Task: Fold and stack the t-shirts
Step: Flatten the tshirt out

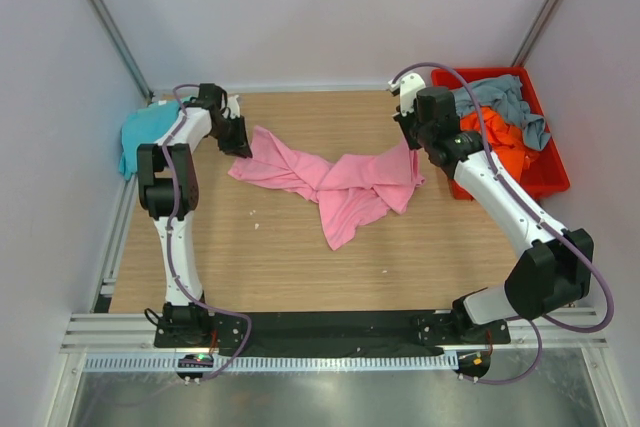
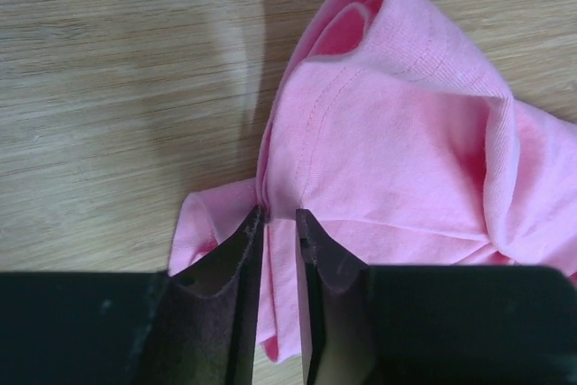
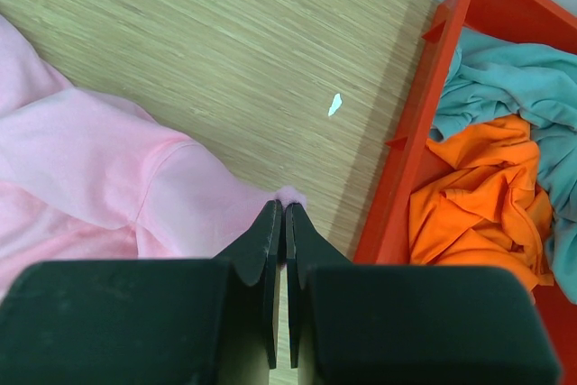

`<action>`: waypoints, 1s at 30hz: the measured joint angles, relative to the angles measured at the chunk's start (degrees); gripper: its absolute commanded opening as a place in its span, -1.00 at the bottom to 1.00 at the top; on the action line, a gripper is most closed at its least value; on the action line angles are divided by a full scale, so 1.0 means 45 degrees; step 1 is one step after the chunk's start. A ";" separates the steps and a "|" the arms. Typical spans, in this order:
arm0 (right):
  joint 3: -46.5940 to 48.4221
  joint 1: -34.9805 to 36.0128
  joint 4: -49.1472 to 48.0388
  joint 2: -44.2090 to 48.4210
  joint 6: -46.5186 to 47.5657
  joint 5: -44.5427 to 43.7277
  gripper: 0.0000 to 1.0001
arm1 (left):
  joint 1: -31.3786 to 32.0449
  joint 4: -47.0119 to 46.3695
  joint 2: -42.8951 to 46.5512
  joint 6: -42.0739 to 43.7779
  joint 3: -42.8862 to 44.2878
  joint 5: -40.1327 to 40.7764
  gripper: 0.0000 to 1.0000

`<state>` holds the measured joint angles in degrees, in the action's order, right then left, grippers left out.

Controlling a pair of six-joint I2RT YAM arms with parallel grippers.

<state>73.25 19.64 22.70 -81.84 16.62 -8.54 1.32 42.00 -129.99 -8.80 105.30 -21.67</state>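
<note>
Pink tee (image 1: 340,182) spread across table (image 1: 400,267) nr far edge.
L gripper (image 2: 279,215) slightly open at one end, R gripper (image 3: 285,209) clamped tight on other.

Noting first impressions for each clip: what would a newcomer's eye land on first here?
The crumpled pink t-shirt stretched across the middle of the table, one end pinched by the right gripper, the left gripper slightly open at the other. Next, the red bin at the right, holding an orange shirt and a grey-blue shirt; a teal shirt lies at the left edge.
</note>
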 measured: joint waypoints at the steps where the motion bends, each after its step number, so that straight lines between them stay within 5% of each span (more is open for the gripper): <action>1: -0.0005 -0.0005 0.0000 0.0000 0.0000 0.0000 -0.97 | 0.0000 -0.0015 0.0000 -0.0005 0.0000 -0.0039 -0.63; 11: -0.0185 -0.0117 -0.0010 0.0019 -0.0010 0.0073 -0.97 | 0.0000 -0.0165 0.0000 0.0000 0.0005 -0.0146 -0.83; 21: -0.0248 -0.0170 -0.0049 0.0087 -0.0010 0.0141 -0.97 | 0.0000 -0.0233 0.0000 0.0039 0.0272 -0.0141 -0.60; 30: -0.0287 -0.0223 -0.0092 0.0131 -0.0015 0.0175 -0.98 | 0.0000 -0.0233 0.0000 0.0044 0.0359 -0.0199 -0.83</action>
<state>71.96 18.63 22.28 -81.25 16.56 -7.75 1.32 40.95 -129.99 -8.60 106.91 -22.57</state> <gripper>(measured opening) 0.076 0.096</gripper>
